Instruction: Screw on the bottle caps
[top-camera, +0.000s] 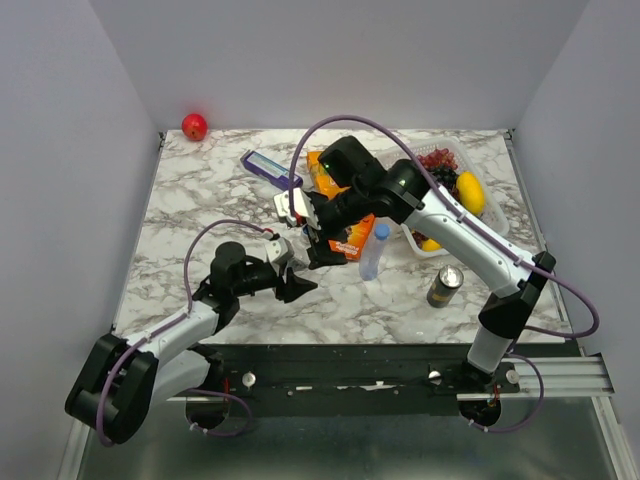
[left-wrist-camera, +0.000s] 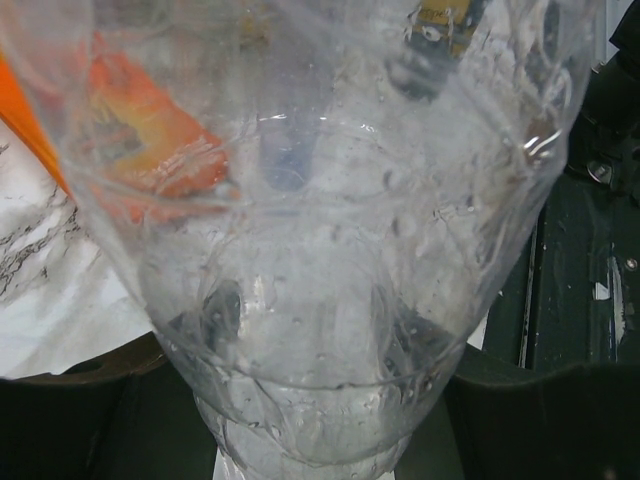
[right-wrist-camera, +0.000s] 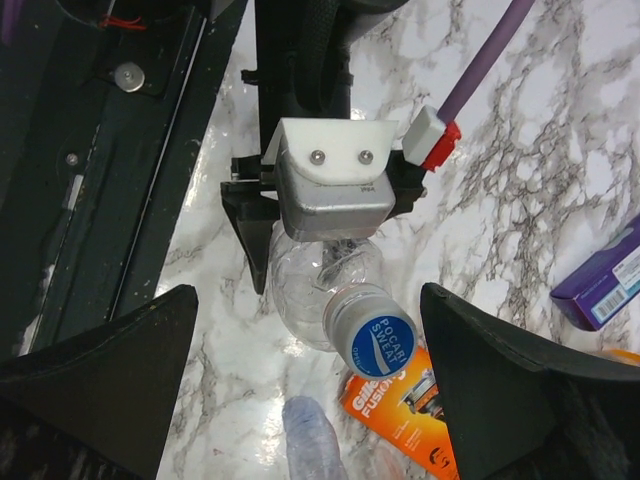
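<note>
Near the middle of the marble surface (top-camera: 200, 200), the left claw (top-camera: 292, 282) is closed on the body of a clear bottle (right-wrist-camera: 310, 290), whose neck points toward the right arm. A blue cap (right-wrist-camera: 375, 335) sits on that neck. The right claw (right-wrist-camera: 307, 292) hangs over it, spread wide and holding nothing, with its fingers (right-wrist-camera: 110, 390) on either side of the cap and apart from it. A second capped bottle (top-camera: 372, 258) stands upright beside an orange packet (top-camera: 350, 240).

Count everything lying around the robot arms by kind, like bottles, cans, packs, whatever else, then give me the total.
Clear bottles: 2
Drink can: 1
Packs: 3
Red ball: 1
Fruit basket: 1
Total: 8
</note>
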